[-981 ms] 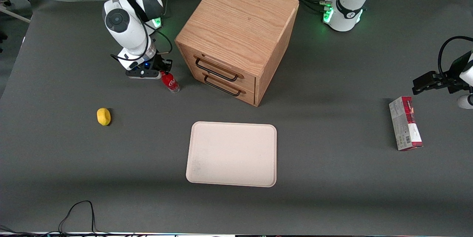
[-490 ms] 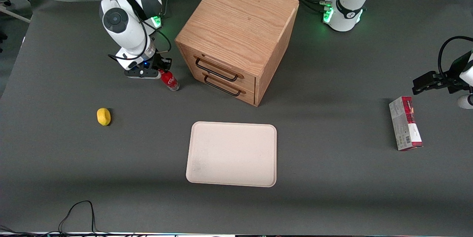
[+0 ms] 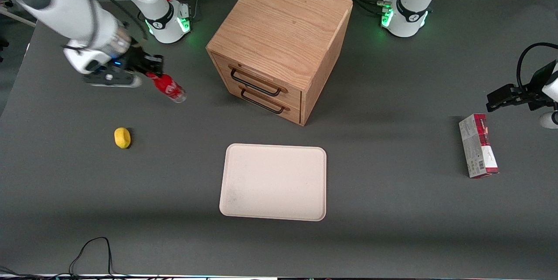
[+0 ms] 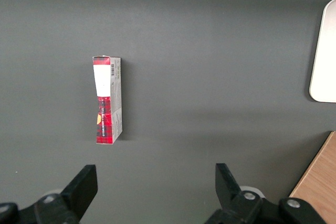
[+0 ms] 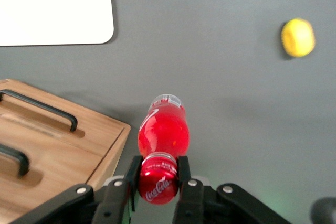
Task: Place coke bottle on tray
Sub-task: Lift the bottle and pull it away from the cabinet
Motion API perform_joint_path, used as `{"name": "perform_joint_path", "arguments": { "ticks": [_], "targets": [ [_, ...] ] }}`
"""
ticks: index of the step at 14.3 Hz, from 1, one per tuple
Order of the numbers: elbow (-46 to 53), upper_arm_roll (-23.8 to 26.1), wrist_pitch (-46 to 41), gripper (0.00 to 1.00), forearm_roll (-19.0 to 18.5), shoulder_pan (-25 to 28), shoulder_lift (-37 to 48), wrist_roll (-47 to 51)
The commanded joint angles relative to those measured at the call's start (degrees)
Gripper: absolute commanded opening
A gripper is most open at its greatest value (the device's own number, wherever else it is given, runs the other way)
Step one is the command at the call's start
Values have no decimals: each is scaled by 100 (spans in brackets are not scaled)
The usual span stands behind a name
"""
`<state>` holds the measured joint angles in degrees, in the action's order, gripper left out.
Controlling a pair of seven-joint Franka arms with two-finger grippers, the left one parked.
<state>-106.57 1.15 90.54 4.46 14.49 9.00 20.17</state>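
The bottle (image 3: 168,87) is small and red, with a red cap, a clear base and white script on its side; the cap (image 5: 157,185) carries a white script logo that reads as Coca-Cola. It hangs tilted in the air at the upper left of the front view, cap toward the gripper (image 3: 150,72) and base pointing down toward the cabinet (image 3: 279,44). The jaws are clenched on the bottle at its neck, one finger (image 5: 185,174) on each side of the cap.

A half second ago the bottle stood near the cabinet's drawers with the gripper on it; now the arm has swung up and away toward the frame's left edge, carrying the bottle off the table (image 3: 392,210).

The tray (image 3: 273,182), cream with rounded corners, lies low in the middle of the front view, well apart from the bottle. A lemon (image 3: 122,137) sits at the left, and a red-and-white carton (image 3: 478,145) at the right, its print too small to read.
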Motion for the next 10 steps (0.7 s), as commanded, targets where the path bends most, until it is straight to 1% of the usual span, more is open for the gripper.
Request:
{"name": "perform_joint_path", "arguments": {
  "ticks": [1,3,4,10],
  "targets": [
    [2073,-368,-1308,0,-6,-51,-950,-618],
    [2753,-449,-1539,0,-154,-104,-1355,-672],
    [2938,-449,-1601,0,-216,-122,-1487,-672],
    [3325,-457,-1645,0,-226,-166,-1918,-593]
  ]
}}
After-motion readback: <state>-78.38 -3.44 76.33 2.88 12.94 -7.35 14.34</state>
